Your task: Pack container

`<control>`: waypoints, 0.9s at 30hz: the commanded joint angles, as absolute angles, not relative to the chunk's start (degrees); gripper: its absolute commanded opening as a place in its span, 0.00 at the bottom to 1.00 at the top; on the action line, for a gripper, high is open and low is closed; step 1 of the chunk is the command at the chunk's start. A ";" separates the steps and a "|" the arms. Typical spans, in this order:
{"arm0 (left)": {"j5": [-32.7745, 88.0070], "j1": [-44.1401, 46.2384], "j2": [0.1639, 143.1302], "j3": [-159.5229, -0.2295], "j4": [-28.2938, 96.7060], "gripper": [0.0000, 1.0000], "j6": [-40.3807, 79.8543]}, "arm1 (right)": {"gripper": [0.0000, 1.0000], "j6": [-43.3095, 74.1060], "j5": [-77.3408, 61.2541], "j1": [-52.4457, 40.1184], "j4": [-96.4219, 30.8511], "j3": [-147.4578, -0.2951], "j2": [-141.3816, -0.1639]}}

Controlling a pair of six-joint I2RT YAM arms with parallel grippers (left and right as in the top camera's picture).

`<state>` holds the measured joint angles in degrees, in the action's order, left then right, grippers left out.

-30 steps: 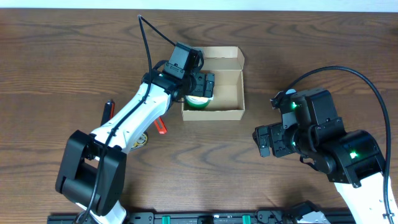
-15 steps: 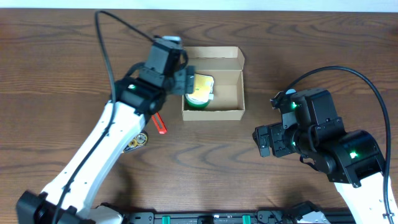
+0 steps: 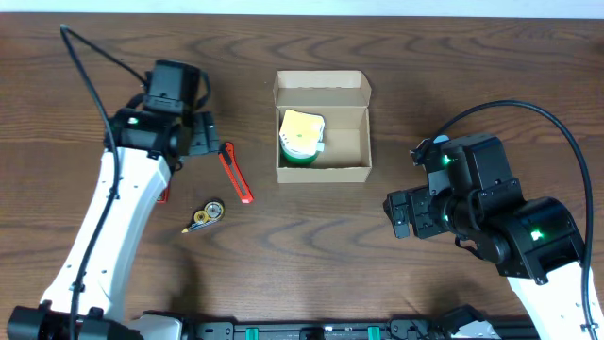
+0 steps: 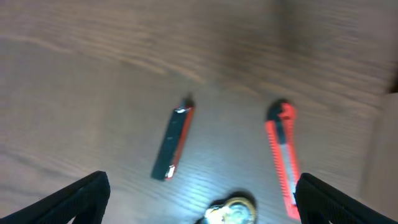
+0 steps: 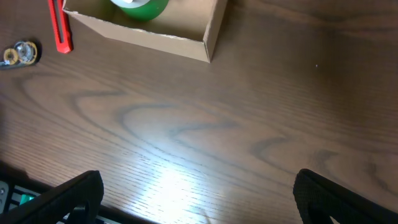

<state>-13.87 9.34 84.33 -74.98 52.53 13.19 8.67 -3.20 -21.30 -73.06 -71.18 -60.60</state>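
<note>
One green roll [image 3: 302, 140] in open container [image 3: 347, 144]

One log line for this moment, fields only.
container: lid open, tape roll inside | left hand: open, empty, beside red cutter | right hand: open, empty, right of container

No writing, brand or number can be read anywhere from here. The tan cardboard box [image 3: 321, 92], upper middle of the overhead view, shows plain walls and a plain flap. The yellow pad on the green roll [image 3: 302, 134] in its left end is too small to tell any print. The round yellow-and-black disc [image 3: 209, 212], left of centre, is blurred in the left wrist view.
</note>
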 commanded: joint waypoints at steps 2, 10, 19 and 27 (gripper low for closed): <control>-11.92 5.41 83.77 -69.93 51.64 0.95 9.23 | 0.99 8.08 -3.42 -21.67 -73.10 -71.29 -60.55; -6.42 -0.05 83.90 -61.04 43.83 0.95 4.16 | 0.99 8.08 -3.42 -21.69 -73.10 -71.29 -60.55; -4.89 -1.98 85.32 -53.67 35.48 0.96 1.65 | 0.99 8.08 -3.42 -21.69 -73.10 -71.29 -60.55; -4.86 -2.55 92.44 -52.84 30.44 0.98 1.67 | 0.99 8.08 -3.42 -21.67 -73.10 -71.29 -60.55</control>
<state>-5.02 -1.83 89.80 -53.12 31.18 2.66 8.67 -3.22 -21.30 -73.06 -71.18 -60.60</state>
